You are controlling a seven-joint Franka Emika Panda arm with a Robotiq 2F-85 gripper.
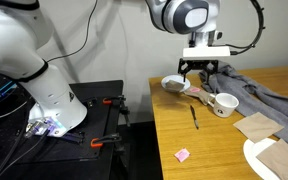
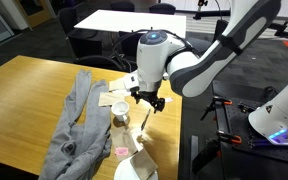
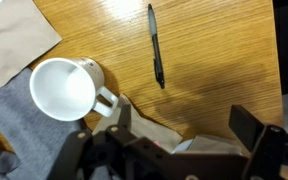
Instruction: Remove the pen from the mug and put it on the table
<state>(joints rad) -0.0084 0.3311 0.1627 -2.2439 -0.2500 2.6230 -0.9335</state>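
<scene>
The dark pen [image 3: 156, 46] lies flat on the wooden table [image 3: 219, 60], apart from the white mug [image 3: 64, 88], which stands upright and shows nothing inside. My gripper [image 3: 184, 132] is open and empty, with its fingers spread, hovering above the table beside the mug's handle. In an exterior view the gripper [image 1: 203, 68] hangs beside the mug [image 1: 224, 103], with the pen [image 1: 194, 117] on the table [image 1: 189, 140] in front. In an exterior view the gripper [image 2: 147, 100] is next to the mug [image 2: 120, 116].
A shallow white bowl [image 1: 174, 84] sits behind the mug. A grey cloth [image 1: 269, 90] and brown paper napkins [image 1: 256, 125] lie nearby. A pink scrap [image 1: 182, 155] is near the table edge. A black bench with red clamps [image 1: 104, 110] stands beside the table.
</scene>
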